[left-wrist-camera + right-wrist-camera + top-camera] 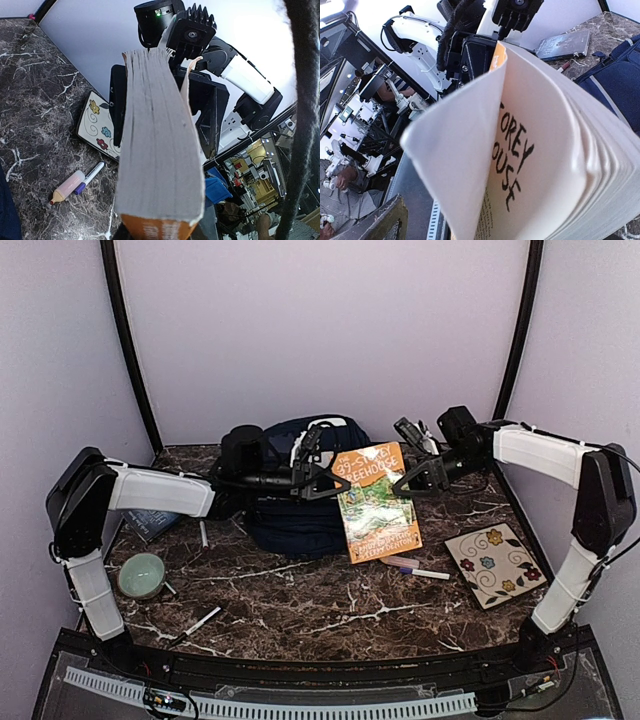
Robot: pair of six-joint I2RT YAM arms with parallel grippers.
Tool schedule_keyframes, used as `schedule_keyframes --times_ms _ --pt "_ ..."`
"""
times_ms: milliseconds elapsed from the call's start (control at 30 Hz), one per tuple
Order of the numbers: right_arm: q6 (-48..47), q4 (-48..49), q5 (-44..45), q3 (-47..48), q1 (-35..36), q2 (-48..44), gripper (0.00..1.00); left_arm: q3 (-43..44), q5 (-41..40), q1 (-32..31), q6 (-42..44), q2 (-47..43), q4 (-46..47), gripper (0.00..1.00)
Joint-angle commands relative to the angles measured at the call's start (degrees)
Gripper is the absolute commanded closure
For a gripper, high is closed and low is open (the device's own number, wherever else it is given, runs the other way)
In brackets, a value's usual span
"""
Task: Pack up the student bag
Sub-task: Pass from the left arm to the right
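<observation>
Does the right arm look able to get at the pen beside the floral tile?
Probably yes: the right gripper is open, holding nothing, and the pen lies uncovered on the marble between the held book and the floral tile.

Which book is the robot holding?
The orange Treehouse book, held by the left arm's jaws beside the blue bag. The other book is dark and lies flat on the table under the left arm.

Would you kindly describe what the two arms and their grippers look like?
The left arm and right arm have white links between bulky black joints, with thin black cables. The left gripper and right gripper are black and angular.
</observation>
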Motion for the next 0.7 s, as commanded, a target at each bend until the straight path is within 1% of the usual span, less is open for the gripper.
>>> schedule_keyframes --times_ms 0,100,167,300,467,667 --pt "-2.4 -2.7 -2.9 -0.9 0.5 -1.0 0.08 0.5 0.5 1.0 1.7 -4.8 3.0 1.00" --pt "4.5 4.9 -2.2 -4.8 1.2 -1.9 0.16 -0.2 -0.5 1.4 1.6 -5.2 3.5 1.00" --pt "8.8 10.4 -2.3 -7.5 1.5 -2.5 0.24 -0.6 -1.2 1.7 1.6 -5.7 3.8 1.00" --pt "15.6 17.7 -1.9 -9.5 1.5 -2.8 0.39 -1.5 -1.5 2.3 2.0 -6.7 3.9 1.00" --pt "19.5 21.1 -2.3 -9.3 1.5 -2.0 0.48 -2.1 -1.0 2.5 2.8 -7.4 3.3 1.00" --pt "27.4 27.6 -3.1 -9.9 1.0 -1.4 0.55 -2.4 -0.3 2.5 3.5 -7.3 1.9 0.99"
